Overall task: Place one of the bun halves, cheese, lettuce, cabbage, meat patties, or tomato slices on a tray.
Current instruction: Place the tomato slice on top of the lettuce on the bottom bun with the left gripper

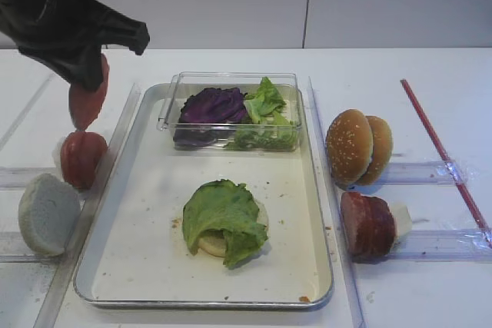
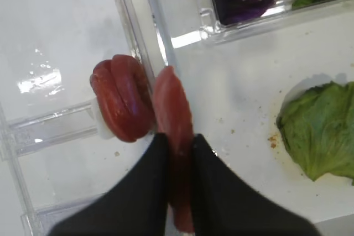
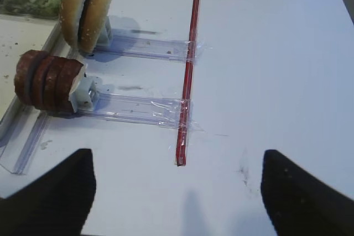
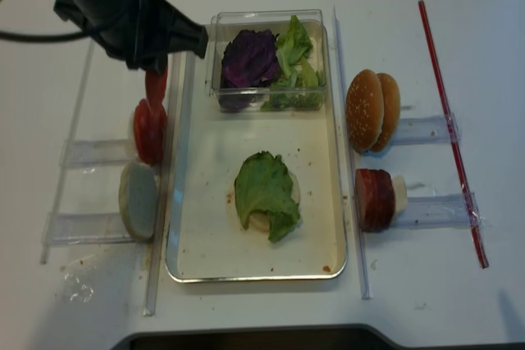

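My left gripper [image 2: 176,139] is shut on a tomato slice [image 2: 171,100], held on edge above the tray's left rim. Just left of it, more tomato slices [image 1: 81,157] stand in a clear rack. From above, the held slice [image 4: 156,84] hangs under the black gripper. On the silver tray [image 1: 146,213] lies a lettuce leaf [image 1: 223,217] over a pale bun half [image 1: 211,245]. My right gripper [image 3: 177,175] is open over bare table, right of the meat patties [image 3: 47,81] and the seeded bun halves [image 3: 83,12]. Cheese is out of view.
A clear box [image 1: 173,86] at the tray's far end holds purple cabbage [image 1: 211,105] and lettuce [image 1: 265,101]. A white-faced bun half [image 1: 48,213] stands in a rack at the front left. A red strip [image 1: 442,151] lies taped across the right-hand racks.
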Motion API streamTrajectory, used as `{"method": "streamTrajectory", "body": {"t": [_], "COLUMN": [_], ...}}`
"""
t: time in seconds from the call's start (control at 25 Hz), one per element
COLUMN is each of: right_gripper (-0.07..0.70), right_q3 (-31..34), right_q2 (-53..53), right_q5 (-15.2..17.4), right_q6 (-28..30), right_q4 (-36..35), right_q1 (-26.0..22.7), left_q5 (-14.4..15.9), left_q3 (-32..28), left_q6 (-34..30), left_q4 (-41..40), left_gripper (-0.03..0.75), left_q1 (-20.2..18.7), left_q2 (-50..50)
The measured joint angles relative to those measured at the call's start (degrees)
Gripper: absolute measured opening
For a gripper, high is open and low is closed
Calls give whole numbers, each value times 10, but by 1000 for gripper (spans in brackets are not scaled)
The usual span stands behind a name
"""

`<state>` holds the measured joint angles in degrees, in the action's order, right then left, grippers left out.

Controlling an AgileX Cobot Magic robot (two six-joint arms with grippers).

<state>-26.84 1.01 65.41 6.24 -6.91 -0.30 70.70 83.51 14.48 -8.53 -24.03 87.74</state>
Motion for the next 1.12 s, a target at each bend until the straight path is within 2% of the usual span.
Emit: {"method": "streamTrajectory", "body": {"t": [0.36,0.72,0.88,1.12], "right_gripper": [616,616,616,616], "right_q3": [0,0,0,0], "right_q2": [0,0,0,0], "right_q5": [0,0,0,0], "right_q6": [0,0,0,0], "right_q4": [0,0,0,0], "right_q1": [0,0,0,0], "left_q5": [-65,-107,-133,-143], "left_q3": [-147,-217,-243,-279], "left_q6": [0,-9,-100,-274], "left_q4": [33,79,206,425], "left_gripper": [48,47,47,47], "left_q1": [0,6,50,146], "left_q2": [-75,-94,-94,-94]}}
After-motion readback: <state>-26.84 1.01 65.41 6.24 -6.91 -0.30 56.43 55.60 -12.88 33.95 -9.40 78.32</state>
